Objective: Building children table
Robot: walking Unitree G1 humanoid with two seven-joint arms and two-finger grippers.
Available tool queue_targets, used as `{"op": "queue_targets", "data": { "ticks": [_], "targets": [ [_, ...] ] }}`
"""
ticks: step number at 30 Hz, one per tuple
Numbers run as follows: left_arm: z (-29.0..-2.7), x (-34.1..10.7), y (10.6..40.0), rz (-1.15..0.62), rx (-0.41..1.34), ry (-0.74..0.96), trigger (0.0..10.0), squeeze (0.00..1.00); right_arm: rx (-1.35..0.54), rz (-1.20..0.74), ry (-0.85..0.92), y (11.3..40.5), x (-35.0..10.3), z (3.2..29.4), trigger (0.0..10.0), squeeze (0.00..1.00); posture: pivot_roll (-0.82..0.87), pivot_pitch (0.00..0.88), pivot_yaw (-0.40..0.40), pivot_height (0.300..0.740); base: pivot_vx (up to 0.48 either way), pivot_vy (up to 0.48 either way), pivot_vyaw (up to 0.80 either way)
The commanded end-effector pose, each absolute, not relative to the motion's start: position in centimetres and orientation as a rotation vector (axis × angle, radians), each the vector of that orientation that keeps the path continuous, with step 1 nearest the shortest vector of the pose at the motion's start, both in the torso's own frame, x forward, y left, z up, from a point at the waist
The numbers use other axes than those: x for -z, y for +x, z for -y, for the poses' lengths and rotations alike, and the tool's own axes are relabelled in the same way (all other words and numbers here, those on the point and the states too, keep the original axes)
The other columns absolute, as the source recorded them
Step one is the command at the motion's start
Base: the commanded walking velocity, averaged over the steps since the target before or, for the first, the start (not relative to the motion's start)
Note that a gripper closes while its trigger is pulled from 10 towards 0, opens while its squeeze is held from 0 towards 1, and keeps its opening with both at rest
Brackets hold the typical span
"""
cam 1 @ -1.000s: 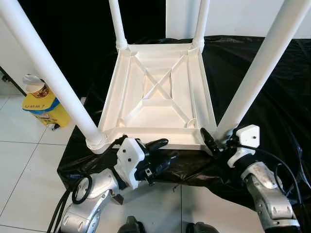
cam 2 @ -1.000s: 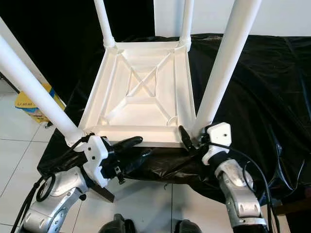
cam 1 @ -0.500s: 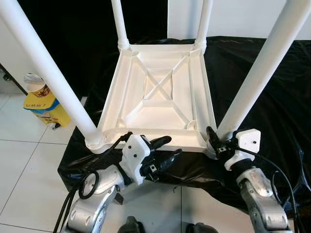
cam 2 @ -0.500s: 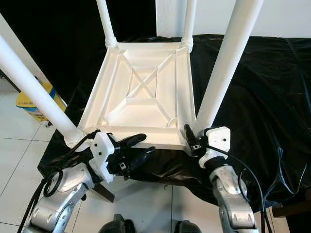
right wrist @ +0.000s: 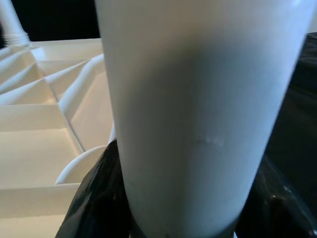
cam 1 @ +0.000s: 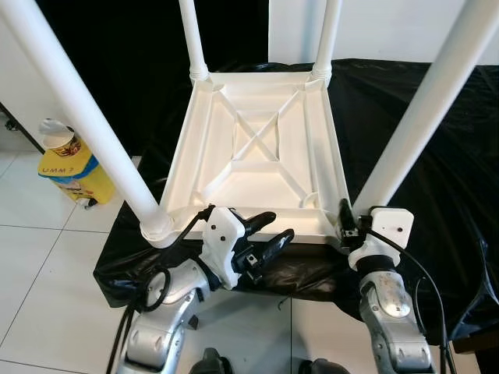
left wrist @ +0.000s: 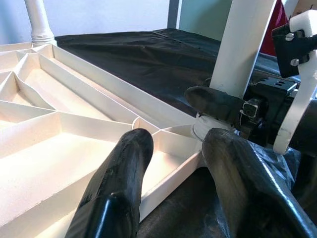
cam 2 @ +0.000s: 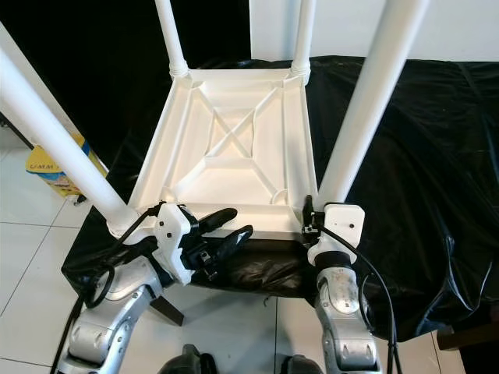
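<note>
Left eye view: we see the white kids' table [cam 1: 261, 152] upside down on a surface under a black cloth [cam 1: 413, 148], underside ribs facing up, four white legs pointing up. Near-right leg [cam 1: 425, 109] rises from the table corner nearest the right arm. Left gripper [cam 1: 261, 235] sits at the near edge of the tabletop, fingers apart, upper finger over the rim, lower one in the air above the cloth. Right gripper [cam 1: 345, 224] is at the near-right corner, at the base of the near-right leg; its white wrist housing is just beside the leg. A yellow container [cam 1: 69, 167] stands on the tile floor [cam 1: 39, 257], off the cloth's left edge.

Right eye view: same layout. Left gripper fingers spread at the near rim, approx. mid-edge toward the left corner. Right gripper hugs the leg base at the near-right corner; whether it's clamped we can't tell here.

Left wrist view: two black fingers [left wrist: 121, 188] apart, near rim of the tabletop seen between them. Beyond, a right gripper finger lies against the collar of the near-right leg.

Right wrist view: leg v. close, black fingers [right wrist: 96, 198] on both sides of it, whether closed on the leg we can't tell.
</note>
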State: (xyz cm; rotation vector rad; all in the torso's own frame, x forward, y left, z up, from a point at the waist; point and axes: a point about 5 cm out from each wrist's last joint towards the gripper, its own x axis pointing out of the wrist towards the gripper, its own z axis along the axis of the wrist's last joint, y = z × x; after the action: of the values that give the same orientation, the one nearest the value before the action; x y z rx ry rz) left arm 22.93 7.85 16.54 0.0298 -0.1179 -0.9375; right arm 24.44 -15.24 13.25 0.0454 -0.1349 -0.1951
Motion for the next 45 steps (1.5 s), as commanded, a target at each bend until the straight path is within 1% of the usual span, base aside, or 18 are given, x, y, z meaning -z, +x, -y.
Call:
{"op": "queue_targets", "data": {
  "ticks": [1,6,11,17,18,19,20,23,24,26,27,28,30,35,37,40,44,45],
  "targets": [
    [-9.2,-15.8,24.5,0.068,0.571,-0.02,10.0,0.0,0.393,0.019,0.073,23.9,-11.3,16.9,10.0,0.0,0.04,0.138,0.06,0.74,0.0,0.0,0.0],
    [-9.1,-15.9,25.3,0.067,0.489,-0.08,10.0,0.0,0.457,0.003,0.113,24.2,-11.2,16.2,10.0,0.0,0.04,0.145,0.062,0.74,0.0,0.0,0.0],
    [-8.5,-16.0,25.8,0.066,0.456,-0.119,10.0,0.0,0.437,0.029,0.111,24.5,-11.8,15.6,10.0,0.0,0.04,0.145,0.055,0.74,0.0,0.0,0.0],
    [-8.4,-16.0,26.3,0.065,0.416,-0.155,10.0,0.0,0.346,0.049,0.108,24.8,-12.3,14.6,10.0,0.0,0.04,0.146,0.045,0.74,0.0,0.0,0.0],
    [-8.3,-16.0,26.5,0.061,0.398,-0.165,10.0,0.0,0.312,0.063,0.107,24.8,-12.5,14.3,10.0,1.0,0.04,0.145,0.04,0.74,0.0,0.0,0.0],
    [-8.3,-16.0,26.5,0.061,0.398,-0.165,10.0,0.0,0.312,0.063,0.107,24.8,-12.5,14.3,10.0,1.0,0.04,0.145,0.04,0.74,0.0,0.0,0.0],
    [-8.1,-16.2,26.7,0.067,0.381,-0.182,10.0,0.0,0.238,0.098,0.096,24.9,-13.1,13.8,10.0,1.0,0.04,0.145,0.033,0.74,0.0,0.0,0.0],
    [-7.8,-16.4,26.8,0.076,0.385,-0.19,10.0,0.0,0.209,0.125,0.096,24.9,-13.5,13.8,10.0,1.0,0.04,0.144,0.026,0.74,0.0,0.0,0.0],
    [-7.5,-16.5,26.7,0.074,0.406,-0.206,10.0,0.0,0.184,0.147,0.105,24.8,-13.9,14.0,10.0,0.89,0.03,0.143,0.022,0.74,0.0,0.0,0.0],
    [-7.4,-16.5,26.7,0.071,0.419,-0.215,10.0,0.0,0.17,0.154,0.109,24.8,-14.0,14.1,10.0,0.89,0.03,0.143,0.022,0.74,0.0,0.0,0.0],
    [-7.2,-16.5,26.5,0.073,0.454,-0.209,10.0,0.0,0.135,0.163,0.109,24.7,-14.2,14.4,10.0,0.0,0.03,0.141,0.016,0.74,0.0,0.0,0.0],
    [-7.0,-16.5,26.4,0.075,0.478,-0.203,10.0,0.0,0.11,0.169,0.108,24.6,-14.3,14.6,10.0,0.0,0.03,0.141,0.016,0.74,0.0,0.0,0.0],
    [-6.6,-16.8,26.0,0.122,0.55,-0.086,10.0,0.0,0.03,0.18,0.076,24.3,-14.5,15.1,10.0,0.0,0.03,0.135,0.009,0.74,0.0,0.0,0.0],
    [-6.4,-16.8,25.9,0.134,0.582,-0.054,10.0,0.0,0.0,0.183,0.061,24.2,-14.6,15.5,10.0,0.0,0.03,0.135,0.009,0.74,0.0,0.0,0.0],
    [-6.0,-17.3,25.9,0.17,0.65,-0.011,10.0,0.0,-0.155,0.182,-0.008,24.7,-14.9,16.6,10.0,0.0,0.02,0.128,0.013,0.74,0.0,0.0,0.0],
    [-6.0,-17.3,25.9,0.17,0.65,-0.011,10.0,0.0,-0.155,0.182,-0.008,24.7,-14.9,16.6,10.0,0.0,0.02,0.128,0.013,0.74,0.0,0.0,0.0],
    [-5.9,-17.7,25.9,0.181,0.734,-0.005,10.0,0.0,-0.343,0.163,-0.068,26.0,-15.6,17.4,10.0,0.0,0.03,0.12,0.029,0.74,0.0,0.0,0.0],
    [-5.9,-17.7,25.9,0.181,0.734,-0.005,10.0,0.0,-0.343,0.163,-0.068,26.0,-15.6,17.4,10.0,0.0,0.03,0.12,0.029,0.74,0.0,0.0,0.0]
  ]
}}
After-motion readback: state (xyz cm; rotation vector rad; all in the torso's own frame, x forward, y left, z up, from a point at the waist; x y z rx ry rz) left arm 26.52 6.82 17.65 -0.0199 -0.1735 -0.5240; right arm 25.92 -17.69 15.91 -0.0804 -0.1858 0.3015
